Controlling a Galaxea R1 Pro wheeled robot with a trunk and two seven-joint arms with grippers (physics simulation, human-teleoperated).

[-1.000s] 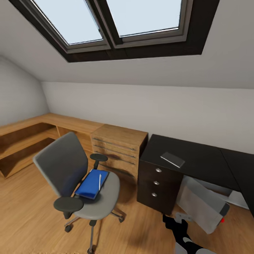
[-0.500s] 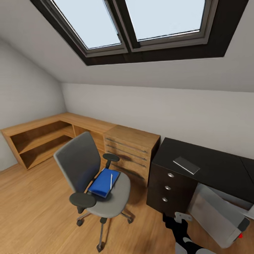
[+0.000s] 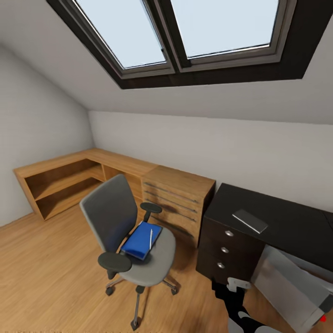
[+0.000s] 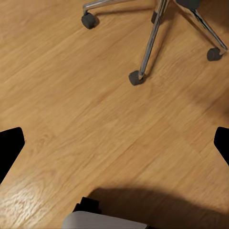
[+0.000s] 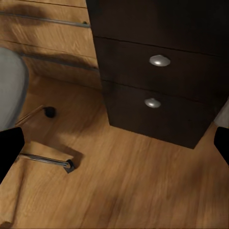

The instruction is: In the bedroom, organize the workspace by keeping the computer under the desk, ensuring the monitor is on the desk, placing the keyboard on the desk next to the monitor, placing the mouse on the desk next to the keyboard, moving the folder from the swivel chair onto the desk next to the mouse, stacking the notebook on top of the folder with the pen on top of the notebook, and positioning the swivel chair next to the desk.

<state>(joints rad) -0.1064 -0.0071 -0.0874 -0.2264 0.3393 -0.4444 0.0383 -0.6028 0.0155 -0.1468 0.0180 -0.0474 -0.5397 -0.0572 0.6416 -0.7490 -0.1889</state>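
The right arm (image 3: 240, 305) shows at the near edge of the head view, black and grey, extended low over the floor (image 3: 41, 277) toward the desk (image 3: 277, 217). In each wrist view, the black fingers (image 4: 9, 148) sit at opposite frame edges, spread wide, gripping nothing.

One swivel chair (image 3: 122, 231) stands left of the black worktop. One bright blue folder (image 3: 138, 240) lies flat on its grey seat, with one thin white pen (image 3: 151, 238) on top. One dark grey notebook (image 3: 249, 220) lies on the worktop. The worktop has three drawers with round silver knobs (image 3: 225, 249). One light grey computer (image 3: 291, 286) leans tilted under the worktop, right of the drawers. A wooden drawer unit (image 3: 178, 201) stands between chair and wall.
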